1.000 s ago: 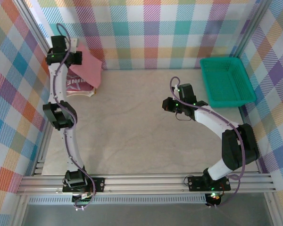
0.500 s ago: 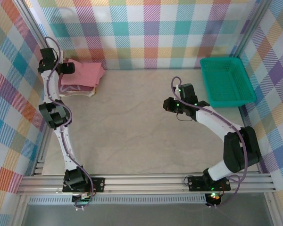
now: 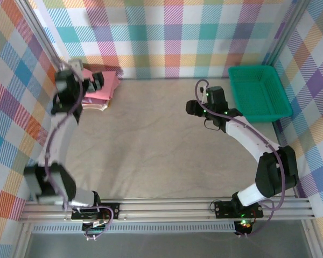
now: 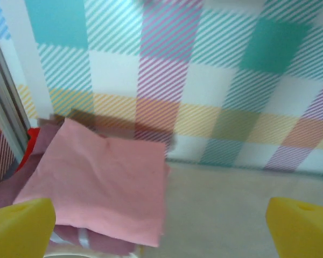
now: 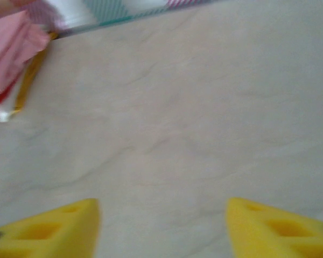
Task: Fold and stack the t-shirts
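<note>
The folded t-shirts lie stacked at the far left corner [image 3: 105, 88]. On top is the plain salmon-pink shirt [image 4: 102, 183], lying flat. Under it the dark pink shirt [image 4: 70, 239] pokes out with a bit of white lettering, and the red one [image 4: 33, 137] shows at the left edge. My left gripper [image 3: 99, 80] hovers open just in front of the stack, its yellow fingertips [image 4: 21, 226] far apart and nothing between them. My right gripper [image 3: 191, 106] stands open over bare table [image 5: 161, 134], well to the right of the stack [image 5: 11, 48].
A green mesh basket [image 3: 258, 92] stands at the far right against the wall. Checked walls close in the back and both sides. Beige table cloth [image 3: 151, 145] spreads between the two arms.
The salmon-pink shirt has gone down flat onto the stack and been let go. My left arm has swung back from it, blurred by motion. My right gripper has shifted slightly farther away.
</note>
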You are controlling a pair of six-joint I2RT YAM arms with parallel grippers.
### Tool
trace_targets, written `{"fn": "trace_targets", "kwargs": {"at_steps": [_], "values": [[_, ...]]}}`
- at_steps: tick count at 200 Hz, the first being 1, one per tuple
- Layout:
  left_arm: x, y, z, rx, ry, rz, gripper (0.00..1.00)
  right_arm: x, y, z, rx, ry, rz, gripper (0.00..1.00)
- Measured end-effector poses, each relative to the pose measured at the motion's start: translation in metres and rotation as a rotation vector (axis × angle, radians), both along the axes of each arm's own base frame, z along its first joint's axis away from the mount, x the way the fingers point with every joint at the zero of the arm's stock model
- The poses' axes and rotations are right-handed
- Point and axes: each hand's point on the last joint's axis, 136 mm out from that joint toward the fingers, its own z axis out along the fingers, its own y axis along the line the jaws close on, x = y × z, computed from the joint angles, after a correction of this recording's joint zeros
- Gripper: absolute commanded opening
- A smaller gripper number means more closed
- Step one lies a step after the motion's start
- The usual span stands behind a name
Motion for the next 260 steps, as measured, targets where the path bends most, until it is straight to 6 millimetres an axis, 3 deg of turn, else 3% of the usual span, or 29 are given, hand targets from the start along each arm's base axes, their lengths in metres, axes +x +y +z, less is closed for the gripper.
{"fn": "trace_targets", "kwargs": {"at_steps": [13, 20, 35, 51, 59, 73, 85, 99, 122, 144, 166, 183, 210, 241, 260], "values": [[-0.029, -0.015, -0.03, -0.014, -0.035, 0.016, 1.0, 0.0, -0.021, -0.005, -0.078, -0.049, -0.063, 0.98], [-0.04, -0.018, -0.056, -0.018, -0.023, 0.032, 1.0, -0.004, -0.035, -0.01, -0.123, -0.074, -0.098, 1.0], [-0.057, -0.019, -0.131, -0.014, 0.108, 0.078, 1.0, -0.016, -0.064, -0.023, -0.2, -0.104, -0.162, 1.0], [-0.085, -0.005, -0.212, 0.028, 0.29, 0.153, 1.0, -0.028, -0.097, -0.04, -0.273, -0.14, -0.233, 1.0], [-0.099, 0.0, -0.235, 0.049, 0.331, 0.174, 1.0, -0.033, -0.111, -0.05, -0.306, -0.154, -0.261, 0.99], [-0.115, 0.007, -0.259, 0.093, 0.352, 0.19, 1.0, -0.041, -0.133, -0.072, -0.358, -0.149, -0.298, 1.0], [-0.116, 0.008, -0.269, 0.124, 0.369, 0.185, 1.0, -0.045, -0.148, -0.089, -0.382, -0.124, -0.33, 1.0], [-0.105, 0.007, -0.27, 0.154, 0.372, 0.168, 1.0, -0.042, -0.16, -0.1, -0.396, -0.128, -0.354, 1.0], [-0.08, 0.009, -0.254, 0.169, 0.325, 0.177, 1.0, -0.039, -0.171, -0.115, -0.395, -0.178, -0.372, 1.0], [-0.083, 0.005, -0.238, 0.17, 0.23, 0.152, 1.0, -0.042, -0.169, -0.129, -0.373, -0.207, -0.331, 1.0], [-0.11, 0.0, -0.235, 0.144, 0.153, 0.123, 1.0, -0.05, -0.159, -0.127, -0.334, -0.295, -0.271, 1.0], [-0.116, -0.006, -0.238, 0.117, 0.132, 0.095, 1.0, -0.051, -0.152, -0.134, -0.327, -0.31, -0.227, 1.0], [-0.104, -0.012, -0.24, 0.09, 0.098, 0.07, 1.0, -0.035, -0.147, -0.121, -0.299, -0.341, -0.201, 1.0], [-0.09, -0.016, -0.274, 0.087, 0.183, 0.049, 1.0, -0.019, -0.156, -0.106, -0.264, -0.359, -0.225, 1.0], [-0.072, -0.019, -0.269, 0.084, 0.201, 0.037, 1.0, -0.017, -0.166, -0.105, -0.252, -0.351, -0.25, 1.0]]}}
